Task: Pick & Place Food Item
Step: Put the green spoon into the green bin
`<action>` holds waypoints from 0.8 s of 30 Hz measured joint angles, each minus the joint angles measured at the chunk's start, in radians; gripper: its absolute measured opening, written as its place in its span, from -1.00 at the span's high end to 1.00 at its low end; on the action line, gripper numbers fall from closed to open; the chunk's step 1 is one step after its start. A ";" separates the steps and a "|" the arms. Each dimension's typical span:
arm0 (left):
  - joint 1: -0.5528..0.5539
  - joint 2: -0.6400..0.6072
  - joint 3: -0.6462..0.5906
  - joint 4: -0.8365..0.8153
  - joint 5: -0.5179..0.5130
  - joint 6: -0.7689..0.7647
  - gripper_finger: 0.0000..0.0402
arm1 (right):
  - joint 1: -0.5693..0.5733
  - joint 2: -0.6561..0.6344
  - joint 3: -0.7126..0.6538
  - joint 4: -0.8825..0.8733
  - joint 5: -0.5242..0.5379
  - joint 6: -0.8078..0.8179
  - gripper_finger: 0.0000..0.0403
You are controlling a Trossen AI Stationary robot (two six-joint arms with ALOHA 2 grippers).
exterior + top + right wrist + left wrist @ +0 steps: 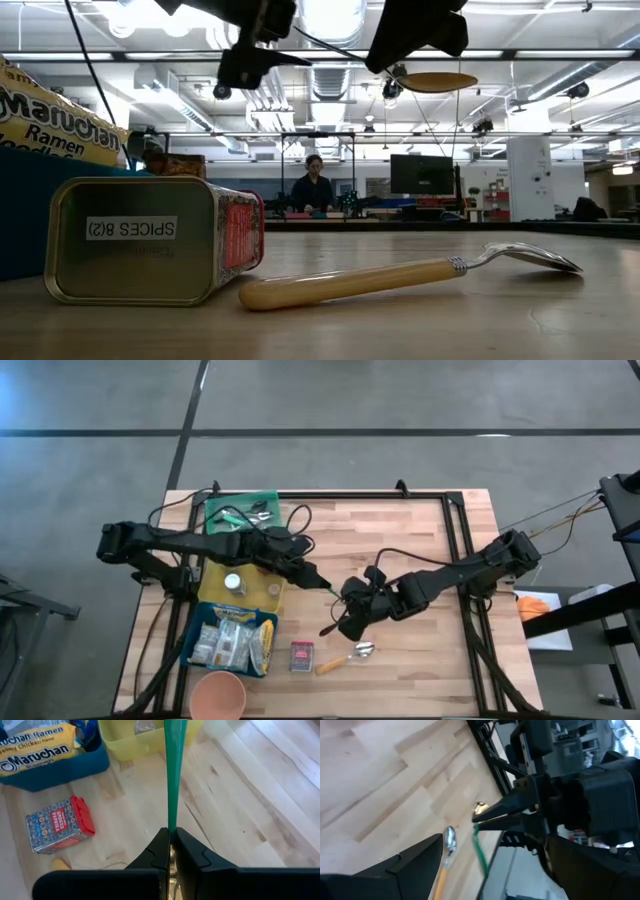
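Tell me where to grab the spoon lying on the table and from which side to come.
Grip the spoon by its cream handle, near the middle, coming straight down from above with the fingers astride it. It lies flat on the table, the handle is long and straight, and the spice tin lies close beside the handle's end.

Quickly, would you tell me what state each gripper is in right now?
Left gripper: open, holding nothing, above the table near the yellow bin.
Right gripper: shut on a green-handled spoon, raised over the table.
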State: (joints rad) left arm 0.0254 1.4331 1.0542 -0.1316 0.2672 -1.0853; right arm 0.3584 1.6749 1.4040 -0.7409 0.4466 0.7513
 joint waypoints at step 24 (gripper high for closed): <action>0.000 0.069 0.000 0.112 0.075 0.008 0.29 | -0.001 0.000 -0.008 0.029 0.024 0.005 0.96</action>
State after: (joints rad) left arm 0.0257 1.5024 1.0546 -0.0193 0.3420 -1.0771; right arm 0.3573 1.6752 1.3956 -0.7116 0.4710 0.7563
